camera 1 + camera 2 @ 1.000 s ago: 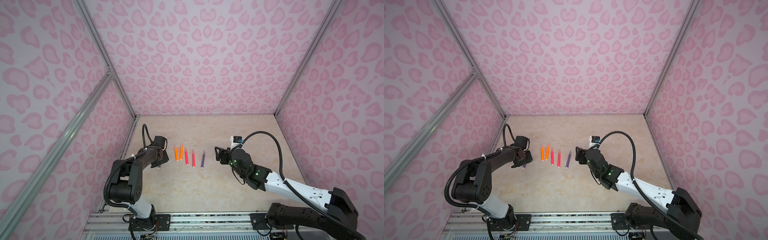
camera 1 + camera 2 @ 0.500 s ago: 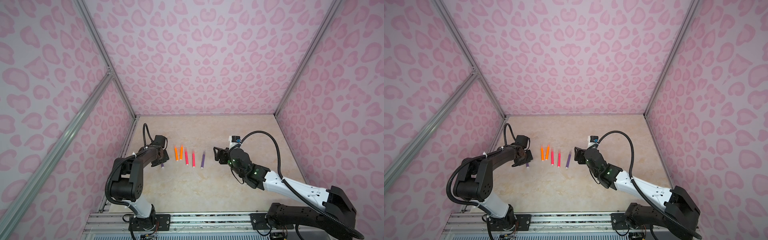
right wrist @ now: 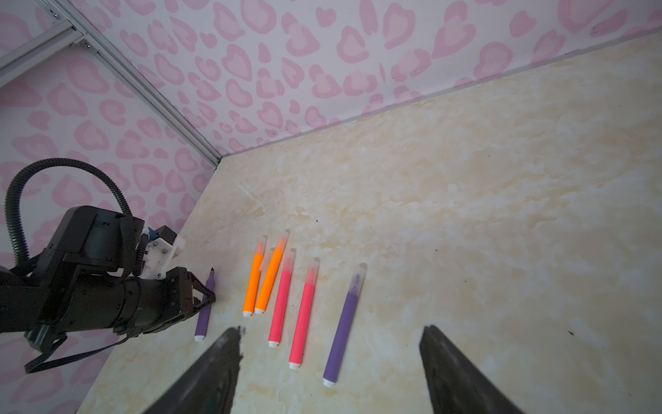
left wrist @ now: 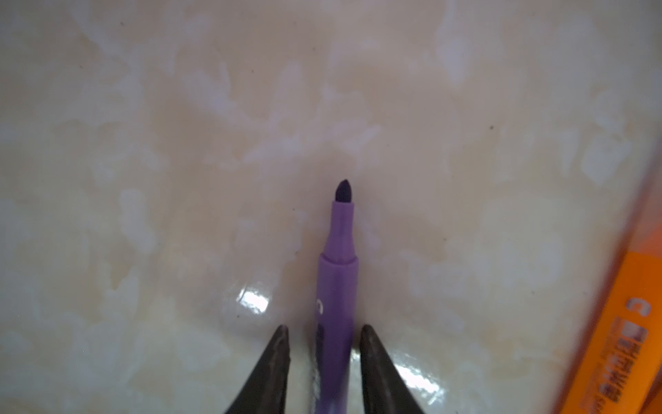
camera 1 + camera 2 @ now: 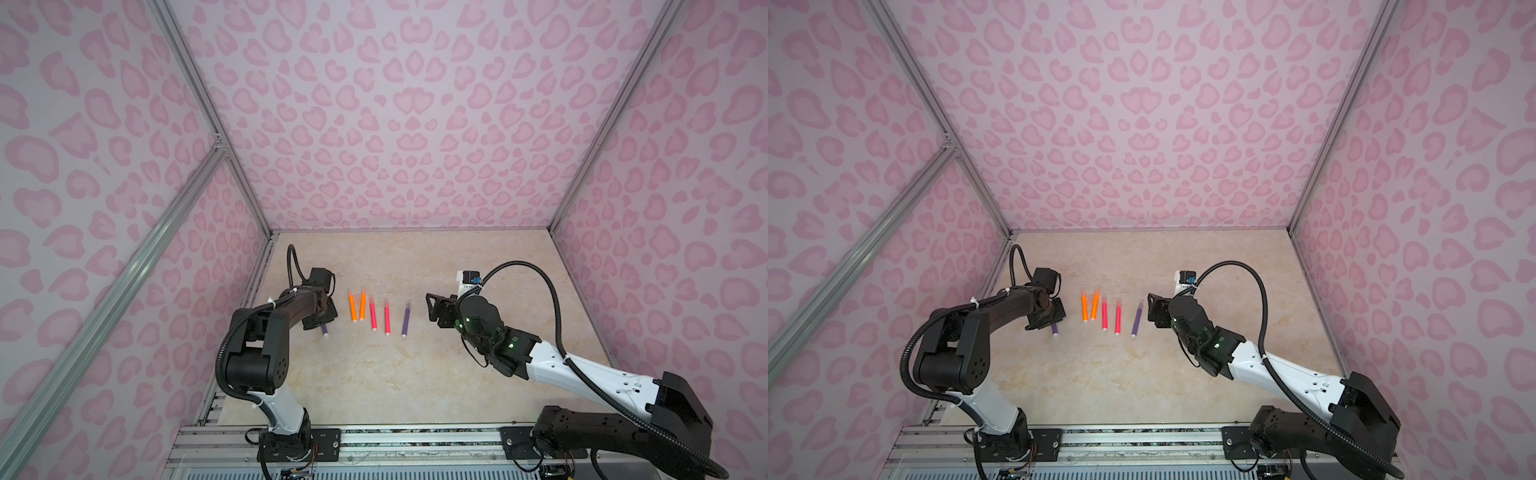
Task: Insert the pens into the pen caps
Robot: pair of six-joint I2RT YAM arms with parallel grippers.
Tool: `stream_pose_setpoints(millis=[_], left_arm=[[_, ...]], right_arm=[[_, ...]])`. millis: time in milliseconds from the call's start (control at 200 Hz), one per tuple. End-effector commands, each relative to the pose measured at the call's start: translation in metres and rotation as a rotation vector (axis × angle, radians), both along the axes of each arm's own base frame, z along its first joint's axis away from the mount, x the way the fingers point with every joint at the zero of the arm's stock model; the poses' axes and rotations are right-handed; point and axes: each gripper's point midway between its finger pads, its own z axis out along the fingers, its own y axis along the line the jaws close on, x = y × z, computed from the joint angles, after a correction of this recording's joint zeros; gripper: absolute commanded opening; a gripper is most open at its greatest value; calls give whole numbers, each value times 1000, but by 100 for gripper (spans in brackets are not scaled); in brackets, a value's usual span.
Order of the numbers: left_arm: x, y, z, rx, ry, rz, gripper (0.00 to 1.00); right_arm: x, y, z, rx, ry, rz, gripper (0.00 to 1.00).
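An uncapped purple pen (image 4: pixel 336 286) lies on the table, dark tip bare. My left gripper (image 4: pixel 322 327) is low over it, fingers close on either side of the barrel, with a thin gap showing on one side. In both top views the gripper (image 5: pixel 322 322) (image 5: pixel 1050 320) hides all but the pen's white end (image 5: pixel 324 331) and a short stretch of barrel. Five more pens lie in a row: two orange (image 3: pixel 256 283), two pink-red (image 3: pixel 302 319), one purple (image 3: pixel 344 322). Clear pen caps (image 3: pixel 360 272) sit over their tips. My right gripper (image 3: pixel 332 327) (image 5: pixel 434 309) hovers open and holds nothing, just right of the row.
The marble-look table (image 5: pixel 415 374) is boxed in by pink patterned walls with aluminium posts (image 5: pixel 249 195). The left wall stands close behind my left arm. An orange pen (image 4: pixel 627 322) shows blurred at the edge of the left wrist view.
The left gripper's fingers have drawn in around the purple pen, whose white end still shows. The right gripper has edged slightly toward the row.
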Motion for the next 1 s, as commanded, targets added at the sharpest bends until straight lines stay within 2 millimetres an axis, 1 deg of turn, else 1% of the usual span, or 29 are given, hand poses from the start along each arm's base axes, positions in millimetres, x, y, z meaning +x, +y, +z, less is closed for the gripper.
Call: stream_pose_setpoints(millis=[0, 145, 235, 290, 335, 370, 450, 535, 575, 615, 650, 725, 805, 845, 890, 925, 995], left_arm=[[-6, 2, -5, 4, 39, -1, 31], [-5, -1, -7, -14, 46, -8, 22], [-6, 0, -7, -15, 42, -1, 12], [-6, 2, -3, -9, 26, 5, 8], [-5, 3, 1, -6, 10, 7, 4], [-5, 2, 4, -12, -3, 6, 3], [-2, -1, 23, -37, -73, 8, 3], [1, -9, 57, -86, -214, -24, 3], [1, -18, 78, -126, -303, -66, 3], [0, -32, 97, -177, -400, -133, 3], [-1, -46, 120, -221, -503, -197, 3], [-13, -85, 166, -322, -722, -375, 3], [-34, -123, 204, -400, -884, -562, 3], [-45, -137, 216, -436, -935, -638, 3], [-56, -150, 222, -463, -970, -709, 3], [-62, -158, 225, -472, -986, -752, 3], [-74, -169, 224, -486, -990, -813, 3]], right_arm=[[-1, 1, 2, 1, -3, 4, 80], [-1, 0, 3, 2, -5, 3, 80], [0, 2, 0, 3, -3, 3, 80], [1, 8, -3, 10, 4, 21, 80], [1, 17, -5, 23, 8, 43, 80], [2, 26, -8, 15, 17, 59, 80], [5, 49, -16, -31, 52, 85, 79], [6, 75, -24, -49, 87, 133, 75], [6, 86, -25, -35, 94, 161, 74], [5, 95, -23, -16, 95, 189, 73], [4, 100, -21, 3, 95, 204, 73], [1, 101, -15, 48, 84, 208, 73], [-4, 98, -6, 114, 72, 209, 73], [-8, 97, -1, 144, 60, 213, 74], [-14, 97, 6, 172, 46, 221, 74], [-19, 97, 12, 189, 31, 226, 74], [-30, 101, 21, 205, 10, 250, 73]])
